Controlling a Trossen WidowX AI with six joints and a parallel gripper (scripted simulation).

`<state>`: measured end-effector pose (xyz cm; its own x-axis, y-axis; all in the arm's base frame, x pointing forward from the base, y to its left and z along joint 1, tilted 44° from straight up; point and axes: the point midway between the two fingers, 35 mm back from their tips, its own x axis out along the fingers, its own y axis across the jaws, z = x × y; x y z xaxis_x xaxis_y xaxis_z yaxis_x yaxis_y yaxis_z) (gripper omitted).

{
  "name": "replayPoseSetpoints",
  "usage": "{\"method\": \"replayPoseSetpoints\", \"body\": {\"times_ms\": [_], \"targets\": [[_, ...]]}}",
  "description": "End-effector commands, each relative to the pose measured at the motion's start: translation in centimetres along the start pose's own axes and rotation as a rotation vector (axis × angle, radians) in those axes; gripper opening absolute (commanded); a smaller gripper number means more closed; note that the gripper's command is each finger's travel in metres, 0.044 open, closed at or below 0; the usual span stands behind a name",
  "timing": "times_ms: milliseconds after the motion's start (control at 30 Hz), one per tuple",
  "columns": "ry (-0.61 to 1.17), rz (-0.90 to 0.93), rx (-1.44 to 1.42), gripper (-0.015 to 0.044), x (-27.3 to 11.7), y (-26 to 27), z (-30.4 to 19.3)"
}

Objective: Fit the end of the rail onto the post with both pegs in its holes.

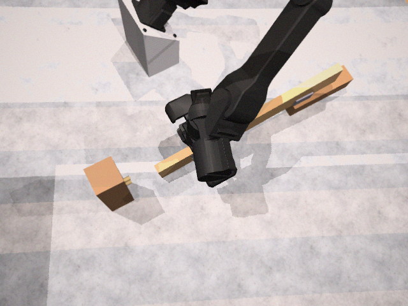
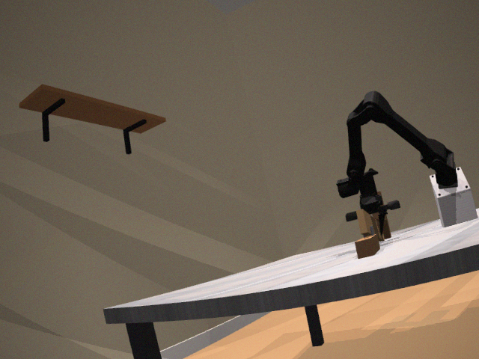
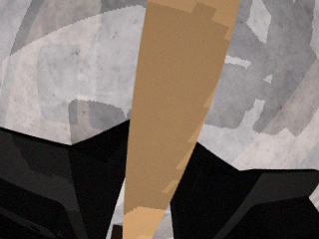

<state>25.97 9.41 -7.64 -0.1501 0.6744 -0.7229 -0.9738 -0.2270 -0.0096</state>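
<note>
The wooden rail [image 1: 174, 160] [image 2: 363, 222] [image 3: 171, 95] runs from the footboard block [image 1: 345, 79] towards the post [image 1: 103, 176] [image 2: 366, 247]. Its far end is at the bracket [image 1: 305, 97]. Its near end stands apart from the post, with a gap to the two pegs [image 1: 127, 180]. The end holes are not visible, and I cannot tell whether the near end touches the table. My gripper [image 3: 152, 128] is shut on the rail, a little back from its near end, with one finger on each side. In the top view the wrist hides the fingers.
The grey arm base [image 1: 161, 54] [image 2: 458, 209] stands on the table beyond the rail. The arm passes over the middle of the rail. The table's dark front edge [image 2: 270, 295] shows in the exterior view. A wall shelf [image 2: 93, 110] hangs far left, away from the arm.
</note>
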Motion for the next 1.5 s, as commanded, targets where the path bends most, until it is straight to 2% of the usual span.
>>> {"method": "replayPoseSetpoints", "body": {"times_ms": [0,1467], "targets": [[-0.006,0.003,0.004,0.0000,0.2,0.1,0.0],[-0.005,0.002,0.004,0.0000,-1.9,-0.5,-0.1]]}}
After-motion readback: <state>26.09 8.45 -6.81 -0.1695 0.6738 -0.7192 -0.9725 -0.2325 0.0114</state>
